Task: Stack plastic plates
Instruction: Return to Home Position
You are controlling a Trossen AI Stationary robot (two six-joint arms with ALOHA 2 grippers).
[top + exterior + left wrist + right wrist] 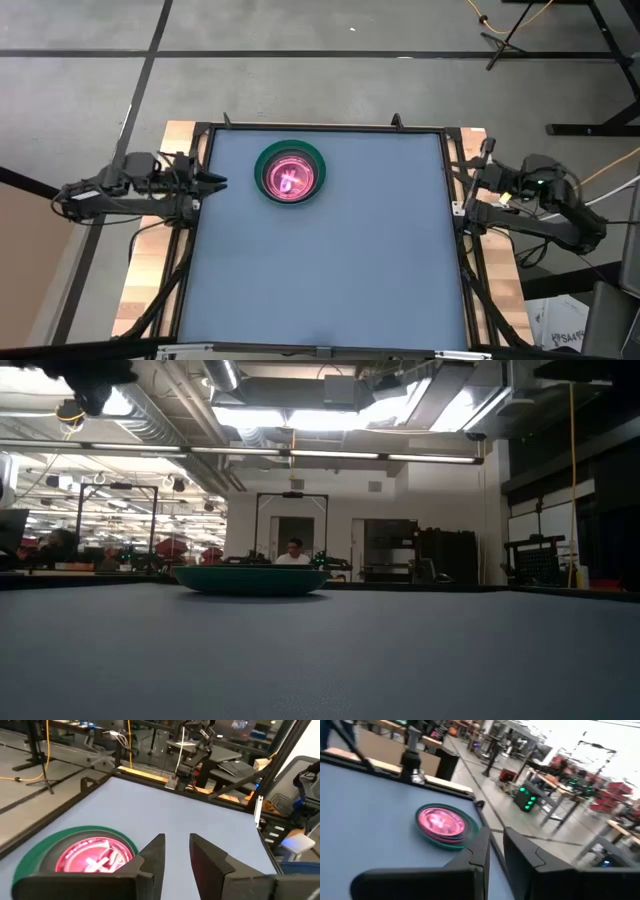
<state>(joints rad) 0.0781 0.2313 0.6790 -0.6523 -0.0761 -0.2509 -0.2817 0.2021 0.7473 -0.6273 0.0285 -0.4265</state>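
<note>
High view: pink plates (290, 177) sitting stacked in dark green plate (260, 186); left gripper (176, 837), right gripper (496, 832) waiting at table (330, 270) sides, fingers slightly apart.

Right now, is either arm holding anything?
Nothing is held. Left gripper and right gripper sit empty at the table's sides, away from the pink and green round plastic plates.

Blue-grey table mat (330, 270) in a black frame (457, 250), wooden boards (145, 295) showing past both sides. Grey floor (80, 90) with dark seam lines. Stand legs (515, 35) and a yellow cable (487, 20) off the far right corner. Low view: person (293, 553) seated far back (under a dark door frame (291, 496)), ceiling strip lights (290, 415) lit.
</note>
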